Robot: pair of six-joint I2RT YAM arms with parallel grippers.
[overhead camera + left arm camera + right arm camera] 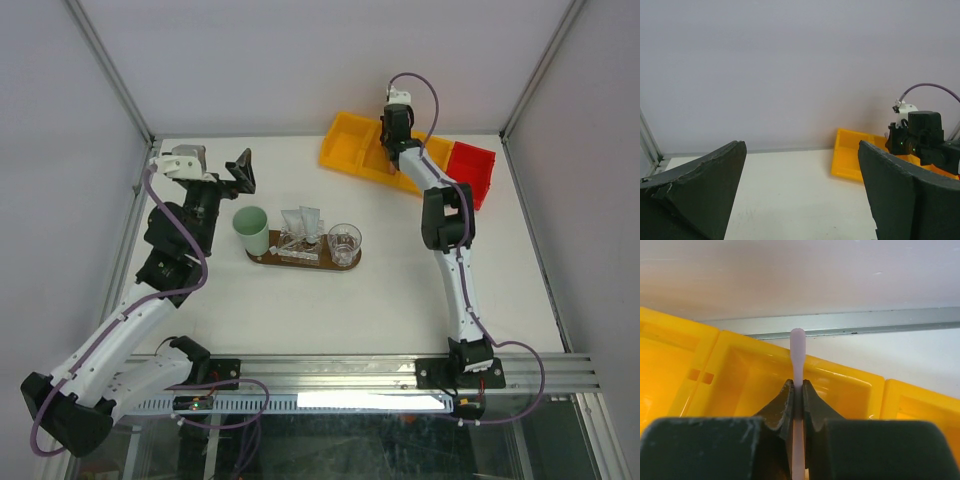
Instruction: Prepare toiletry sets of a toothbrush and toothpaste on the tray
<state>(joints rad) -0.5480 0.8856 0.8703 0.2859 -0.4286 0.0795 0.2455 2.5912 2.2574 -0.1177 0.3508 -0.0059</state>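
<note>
The table (pixel 350 310) is lit brightly and evenly; shadows are faint. Glare is seen along its near edge. Wrist-view foregrounds are blurred.

Yellow bin (pixel 700 375) walls stand ahead of and beside the right gripper (pixel 797 389). Ahead of the left gripper (pixel 801 170) lies bare table (pixel 790 210), the bin further right.

Yellow bin (pixel 352 150), red bin (pixel 472 168), mint-green cup (pixel 252 230), dark-brown tray (pixel 305 266), pale lilac toothbrush (pixel 798 347), white table (pixel 330 320), purple cable (pixel 437 100).
</note>
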